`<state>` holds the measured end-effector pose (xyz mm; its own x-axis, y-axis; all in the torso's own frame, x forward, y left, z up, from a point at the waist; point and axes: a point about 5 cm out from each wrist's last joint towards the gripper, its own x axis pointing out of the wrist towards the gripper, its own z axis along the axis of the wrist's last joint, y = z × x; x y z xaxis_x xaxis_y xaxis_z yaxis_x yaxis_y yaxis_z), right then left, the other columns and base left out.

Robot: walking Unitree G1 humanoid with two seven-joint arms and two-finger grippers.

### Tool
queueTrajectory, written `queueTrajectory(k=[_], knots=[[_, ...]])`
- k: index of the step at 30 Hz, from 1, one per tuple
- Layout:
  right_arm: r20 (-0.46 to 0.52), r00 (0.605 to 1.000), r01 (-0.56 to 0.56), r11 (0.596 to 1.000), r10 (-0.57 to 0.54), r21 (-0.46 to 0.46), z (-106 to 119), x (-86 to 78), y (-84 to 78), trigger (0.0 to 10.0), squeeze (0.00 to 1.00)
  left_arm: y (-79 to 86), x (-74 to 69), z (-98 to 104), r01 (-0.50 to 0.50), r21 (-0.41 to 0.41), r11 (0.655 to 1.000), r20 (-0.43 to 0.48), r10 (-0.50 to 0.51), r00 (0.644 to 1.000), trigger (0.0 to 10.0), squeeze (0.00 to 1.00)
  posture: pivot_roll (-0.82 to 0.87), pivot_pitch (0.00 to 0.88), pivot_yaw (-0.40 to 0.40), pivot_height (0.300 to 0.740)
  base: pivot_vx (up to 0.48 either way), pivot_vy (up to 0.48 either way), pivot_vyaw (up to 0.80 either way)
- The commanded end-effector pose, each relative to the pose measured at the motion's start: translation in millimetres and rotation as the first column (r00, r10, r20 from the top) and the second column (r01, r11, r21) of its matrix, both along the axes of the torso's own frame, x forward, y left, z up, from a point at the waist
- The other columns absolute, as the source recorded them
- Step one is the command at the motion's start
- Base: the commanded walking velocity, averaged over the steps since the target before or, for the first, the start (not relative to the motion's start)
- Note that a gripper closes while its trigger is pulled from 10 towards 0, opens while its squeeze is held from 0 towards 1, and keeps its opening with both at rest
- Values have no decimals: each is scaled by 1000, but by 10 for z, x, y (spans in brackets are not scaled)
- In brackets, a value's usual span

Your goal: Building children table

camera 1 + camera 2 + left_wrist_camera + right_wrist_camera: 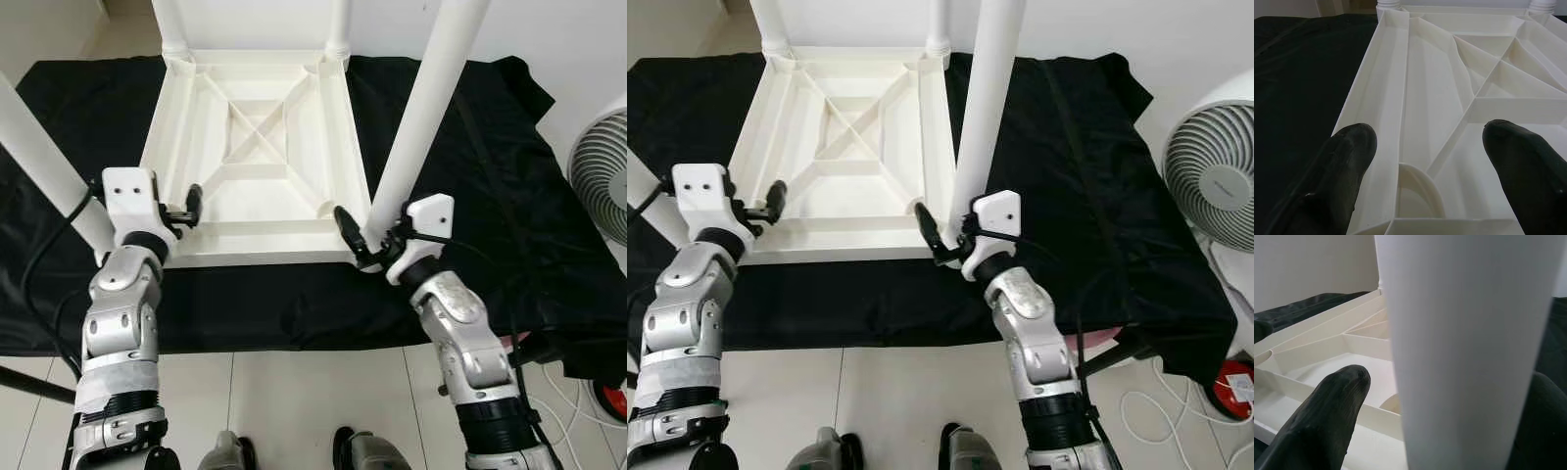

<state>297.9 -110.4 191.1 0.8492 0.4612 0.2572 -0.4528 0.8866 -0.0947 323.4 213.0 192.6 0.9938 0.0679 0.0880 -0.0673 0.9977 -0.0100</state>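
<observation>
A white plastic tabletop [257,258] lies upside down on a black cloth [490,196], its ribbed underside facing up. Two white legs [174,24] [338,24] stand in its far corners. My right gripper [365,241] is open around a third white leg [421,108], which stands tilted at the near right corner; in the right wrist view that leg [1464,333] sits between the black fingers [1327,416]. My left gripper [186,208] is open at the near left corner, its fingers [1342,161] spread above the round socket [1418,188]. A fourth white leg [44,162] slants beside my left wrist.
A white fan [602,176] stands at the right edge of the cloth. Cables and a red object [1239,387] lie on the tiled floor at the lower right. A dark pole [29,384] crosses the floor by my left side.
</observation>
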Motion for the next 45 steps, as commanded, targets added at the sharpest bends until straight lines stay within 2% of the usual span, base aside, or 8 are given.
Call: queueTrajectory(k=[1, 17, 24, 35, 40, 42, 44, 45], knots=[[1, 1000, 5, 1000, -5, -17, -18, 21, 13, 10000, 0, 137, -29, -25, -163, -9, 987, -22, 163, 986, 10000, 0, -75, 125, 15, 740, 0, 0, 0], [-69, 997, 23, 999, -25, -32, -130, 266, 329, 10000, 0, 235, -72, -9, -307, 47, 950, -20, 308, 951, 10000, 0, -62, 130, 12, 740, 0, 0, 0], [-77, 997, -12, 999, 9, -42, -134, 406, 489, 10000, 0, 456, -139, -38, -436, 84, 896, -45, 441, 896, 10000, 0, -57, 118, 14, 740, 0, 0, 0], [-74, 997, 18, 998, -23, -63, -140, 531, 466, 10000, 0, 637, -248, -75, -544, 108, 832, -66, 552, 831, 10000, 0, -52, 115, 17, 740, 0, 0, 0], [-72, 997, 24, 998, -28, -62, -139, 546, 468, 10000, 0, 650, -252, -78, -547, 108, 830, -70, 555, 829, 10000, 0, -52, 115, 17, 740, 0, 0, 0], [-67, 996, 47, 998, -50, -44, -112, 586, 467, 10000, 0, 725, -292, -73, -586, 107, 803, -67, 594, 801, 10000, 0, -52, 119, 15, 740, 0, 0, 0], [-67, 996, 47, 998, -50, -44, -112, 586, 467, 10000, 0, 725, -292, -73, -586, 107, 803, -67, 594, 801, 10000, 0, -52, 119, 15, 740, 0, 0, 0], [-64, 996, 61, 998, -63, -33, -93, 604, 465, 10000, 0, 775, -320, -68, -616, 120, 779, -61, 625, 778, 10000, 0, -52, 119, 15, 740, 0, 0, 0]])
